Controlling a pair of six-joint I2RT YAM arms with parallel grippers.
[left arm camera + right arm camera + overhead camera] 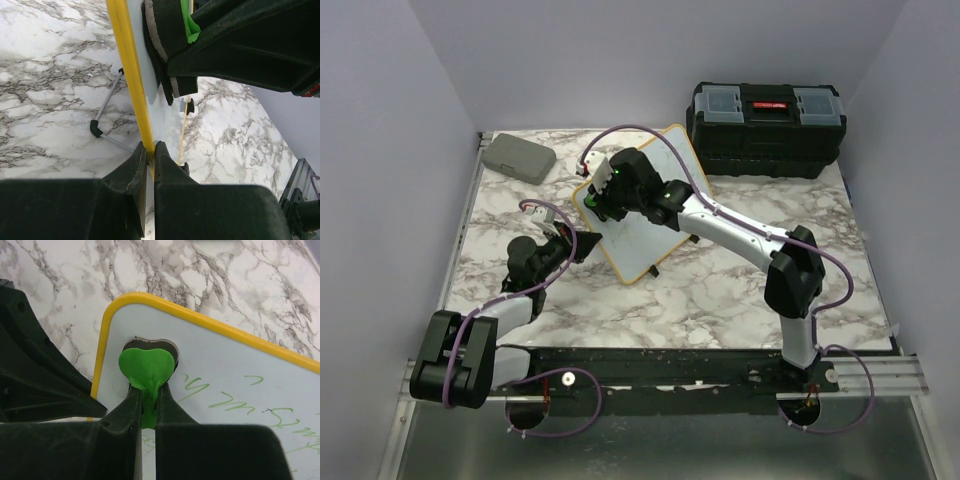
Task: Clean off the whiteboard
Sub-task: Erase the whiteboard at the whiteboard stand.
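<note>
Your left gripper (150,146) clamps the near-left edge of the white, yellow-framed whiteboard (642,238) mid-table to steady it; right gripper (147,392) pinches a green heart-shaped eraser (146,367) against its far-left corner, green writing (230,402) unwiped

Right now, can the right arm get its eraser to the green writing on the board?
Probably yes. The right end effector grips the eraser against the board near a corner, and the writing lies beside it with nothing between. The left end effector clamps the frame.

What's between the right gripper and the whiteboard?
A green heart-shaped eraser, pinched by the right gripper, rests against the whiteboard near its corner; the right wrist view shows it.
</note>
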